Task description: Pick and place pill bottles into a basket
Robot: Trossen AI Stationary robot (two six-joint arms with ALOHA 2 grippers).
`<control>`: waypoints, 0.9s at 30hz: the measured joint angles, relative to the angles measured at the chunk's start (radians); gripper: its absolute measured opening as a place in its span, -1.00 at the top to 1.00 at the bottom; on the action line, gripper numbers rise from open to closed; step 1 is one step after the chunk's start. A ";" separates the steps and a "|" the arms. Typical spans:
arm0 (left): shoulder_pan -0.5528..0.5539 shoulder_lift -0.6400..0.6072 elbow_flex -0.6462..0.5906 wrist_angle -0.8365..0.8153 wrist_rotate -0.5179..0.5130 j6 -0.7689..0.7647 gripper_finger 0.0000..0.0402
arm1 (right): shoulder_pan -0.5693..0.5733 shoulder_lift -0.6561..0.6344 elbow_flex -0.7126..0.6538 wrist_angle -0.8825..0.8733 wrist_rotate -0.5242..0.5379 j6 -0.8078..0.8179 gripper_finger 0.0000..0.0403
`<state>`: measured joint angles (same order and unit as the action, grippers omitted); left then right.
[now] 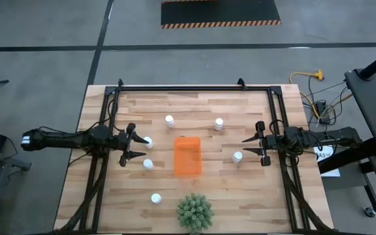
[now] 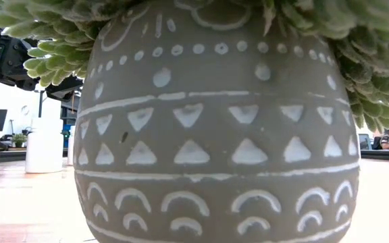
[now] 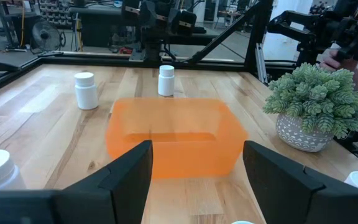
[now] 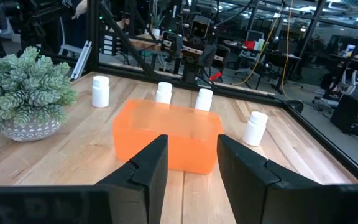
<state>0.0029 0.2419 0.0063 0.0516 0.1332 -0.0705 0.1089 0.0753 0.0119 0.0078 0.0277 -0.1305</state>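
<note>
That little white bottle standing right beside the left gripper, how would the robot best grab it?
Probably from above, by the cap or upper body. The pill bottle stands upright, a narrow round cylinder, so two fingers closing on opposite sides should hold it. The left gripper is open right beside it. The basket sits a gap away on the bottle's other side, so a straight-down approach looks clear.
</note>
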 joint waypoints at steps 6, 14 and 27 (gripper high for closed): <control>0.000 0.000 0.000 0.000 0.000 0.000 -0.16 | 0.000 0.000 0.000 0.000 0.000 0.000 0.37; 0.000 0.000 0.000 0.000 0.000 0.000 -0.16 | 0.000 0.000 0.000 0.016 -0.001 0.127 0.37; 0.000 0.000 0.000 0.000 0.000 0.000 -0.16 | 0.000 0.000 0.000 0.813 -0.001 0.140 0.37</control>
<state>0.0032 0.2420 0.0063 0.0517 0.1332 -0.0708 0.1089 0.0750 0.0120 0.8204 0.0269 0.0094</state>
